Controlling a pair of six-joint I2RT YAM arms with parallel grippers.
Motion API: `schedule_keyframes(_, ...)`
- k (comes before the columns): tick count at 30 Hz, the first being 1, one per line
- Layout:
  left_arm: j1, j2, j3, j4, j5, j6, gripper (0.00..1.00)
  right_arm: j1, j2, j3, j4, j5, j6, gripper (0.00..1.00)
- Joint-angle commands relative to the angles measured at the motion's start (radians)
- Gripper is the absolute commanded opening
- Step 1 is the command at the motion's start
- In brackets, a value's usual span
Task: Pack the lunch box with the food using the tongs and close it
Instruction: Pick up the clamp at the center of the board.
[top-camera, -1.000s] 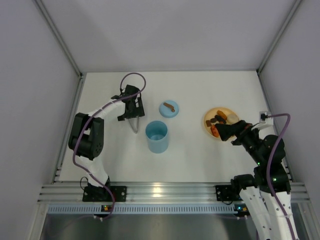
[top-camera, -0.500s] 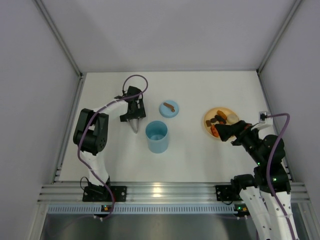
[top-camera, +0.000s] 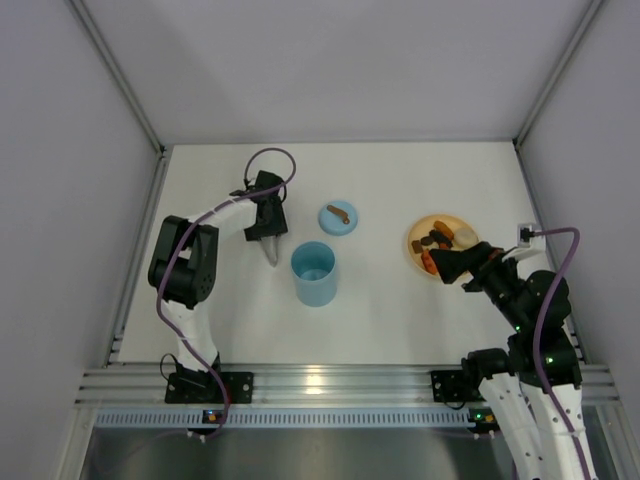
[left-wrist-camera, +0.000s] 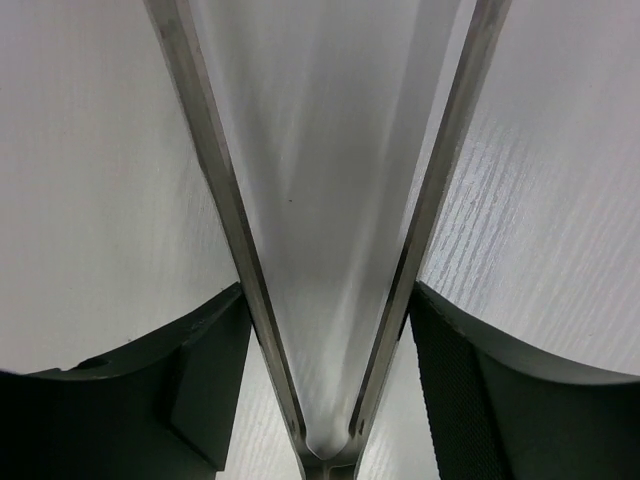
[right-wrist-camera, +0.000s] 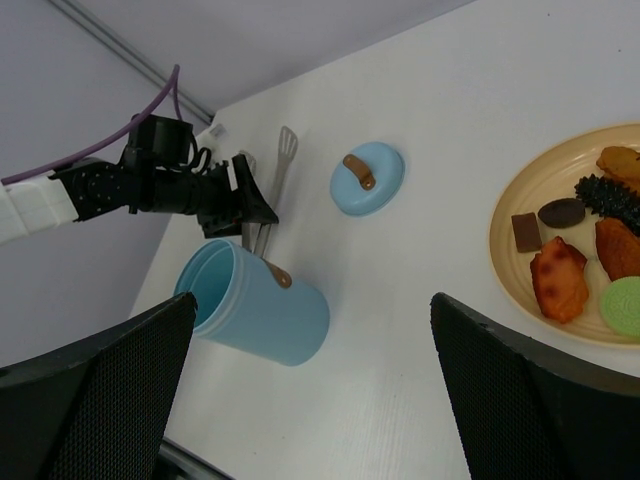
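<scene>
Robotics lab test cell. White counter (top-camera: 400, 310) boxed in by plain pale panels (top-camera: 330, 70) along far, left and right edges; metal frame posts (top-camera: 115, 75) rise from far corners. Slotted aluminium rail (top-camera: 330, 383) along near edge carries two bolted robot arms: left arm (top-camera: 180, 270), right arm (top-camera: 530, 310). Purple cables (top-camera: 560, 235) loop off arms; green status lights (top-camera: 519, 327) glow on right arm joints.

The light blue lunch box (top-camera: 314, 275) stands upright and open on the counter. Its flat round lid (top-camera: 338, 217) lies apart just behind it, brown handle up. The silvery tongs (top-camera: 270, 252) lie left of the box, joined end toward the near edge and arms spreading away. The left end effector (left-wrist-camera: 328, 290) touches both arms from outside. The food (top-camera: 440, 243), brown, orange and green pieces, sits on a yellow plate (top-camera: 417, 232) well to the right.
</scene>
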Motion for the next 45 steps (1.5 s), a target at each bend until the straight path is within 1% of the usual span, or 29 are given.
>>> schedule_keyframes(1,0.003,0.007,0.011,-0.022,-0.013,-0.017,0.67,-0.012,-0.011,0.019,-0.015,-0.016,-0.016,0.99)
schedule_keyframes(4,0.003,-0.021,0.030,-0.031,-0.008,-0.017,0.54,-0.012,-0.009,0.025,-0.015,-0.017,-0.013,0.99)
schedule_keyframes(13,0.003,-0.121,0.157,-0.132,-0.045,-0.005,0.43,-0.012,-0.011,0.034,-0.016,-0.019,-0.008,0.99)
schedule_keyframes(24,-0.001,-0.257,0.237,-0.200,-0.062,0.014,0.41,-0.012,0.006,0.055,-0.015,-0.017,-0.010,0.99)
schedule_keyframes(29,-0.023,-0.295,0.313,-0.249,-0.068,0.035,0.41,-0.011,0.015,0.074,-0.015,-0.016,-0.011,0.99)
schedule_keyframes(33,-0.065,-0.309,0.412,-0.301,-0.048,0.075,0.43,-0.012,0.030,0.101,-0.039,0.013,-0.029,1.00)
schedule_keyframes(36,-0.159,-0.305,0.493,-0.345,-0.068,0.107,0.44,-0.012,0.044,0.153,-0.083,0.053,-0.052,1.00)
schedule_keyframes(39,-0.213,-0.309,0.543,-0.362,-0.070,0.124,0.44,-0.012,0.049,0.184,-0.123,0.096,-0.068,1.00)
schedule_keyframes(41,-0.285,-0.306,0.574,-0.372,-0.064,0.135,0.44,-0.012,0.055,0.224,-0.162,0.131,-0.080,0.99)
schedule_keyframes(44,-0.345,-0.300,0.596,-0.370,-0.051,0.144,0.44,-0.012,0.063,0.279,-0.195,0.151,-0.092,1.00)
schedule_keyframes(45,-0.386,-0.299,0.605,-0.367,-0.050,0.145,0.44,-0.012,0.067,0.304,-0.212,0.157,-0.094,0.99)
